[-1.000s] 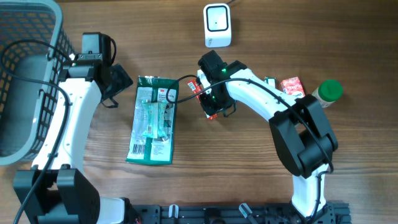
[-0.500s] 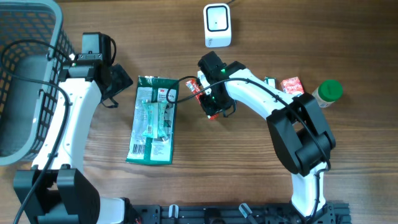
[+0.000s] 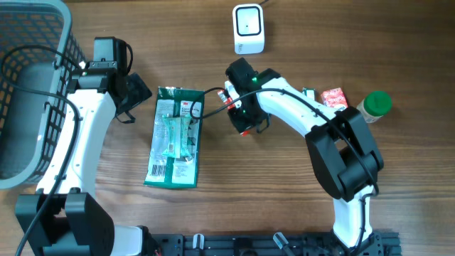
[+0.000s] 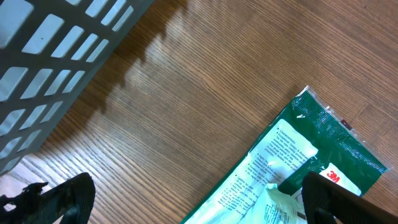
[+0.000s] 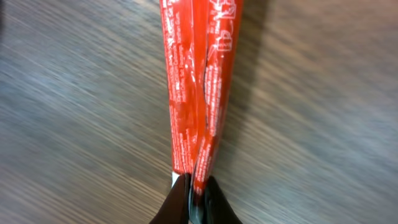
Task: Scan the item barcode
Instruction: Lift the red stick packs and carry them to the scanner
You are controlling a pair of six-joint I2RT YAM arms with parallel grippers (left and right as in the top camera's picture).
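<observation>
A slim red packet (image 5: pixel 199 81) with white print is pinched at its near end by my right gripper (image 5: pixel 197 194), whose jaws are shut on it. From above, that gripper (image 3: pixel 239 117) sits at the table's middle, with the red packet (image 3: pixel 229 102) sticking out toward the white scanner (image 3: pixel 249 28) at the far edge. My left gripper (image 3: pixel 138 96) stands open beside the top left corner of a green and white packet (image 3: pixel 174 139). In the left wrist view the green packet (image 4: pixel 298 162) lies under the right fingertip (image 4: pixel 336 199), and nothing is held.
A grey plastic basket (image 3: pixel 28 85) fills the far left, and its wall (image 4: pixel 56 50) is close to my left gripper. A small red box (image 3: pixel 333 97) and a green-capped bottle (image 3: pixel 375 104) stand to the right, behind my right arm.
My right gripper's jaws have closed onto the red packet and shifted it slightly. The left arm has not moved.
</observation>
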